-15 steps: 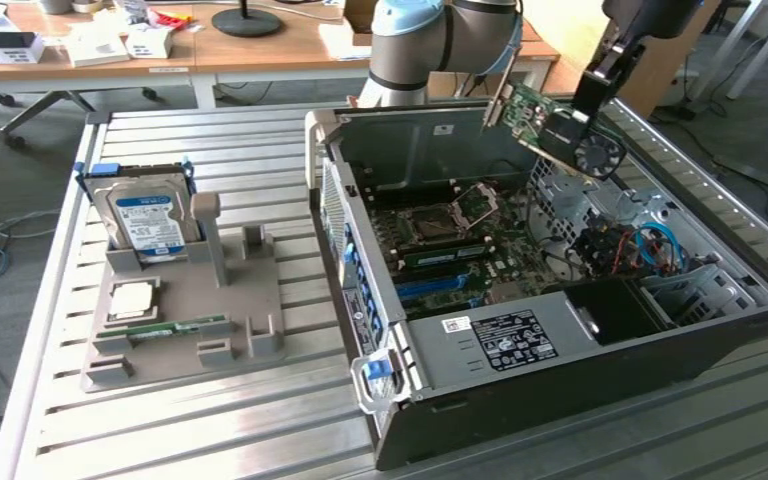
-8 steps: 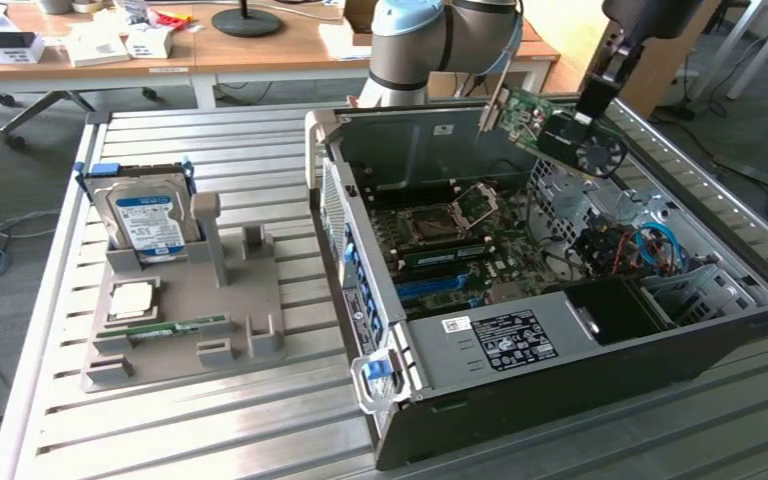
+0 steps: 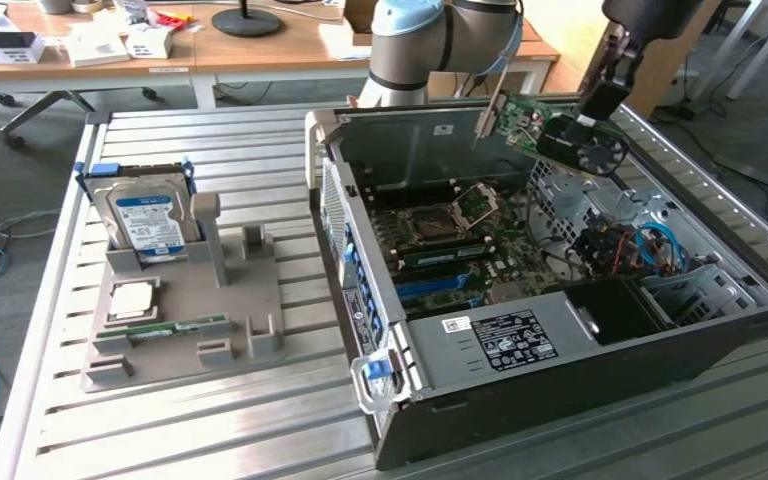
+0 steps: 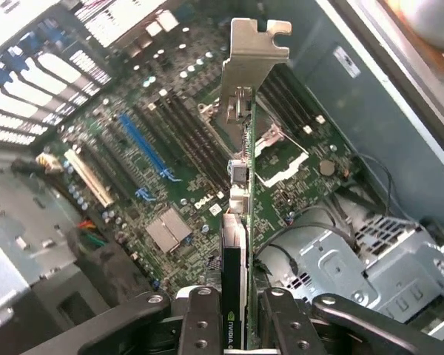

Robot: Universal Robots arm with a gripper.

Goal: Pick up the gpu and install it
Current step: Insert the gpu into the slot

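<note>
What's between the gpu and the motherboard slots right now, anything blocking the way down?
Nothing visible. The gripper holds the gpu above the open case. The motherboard and its blue slot lie bare below. The cables sit off to one side of the board.

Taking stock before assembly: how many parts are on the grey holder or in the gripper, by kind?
gpu, in the gripper: 1
hard drive: 1
processor chip: 1
memory stick: 1
Total: 4
</note>
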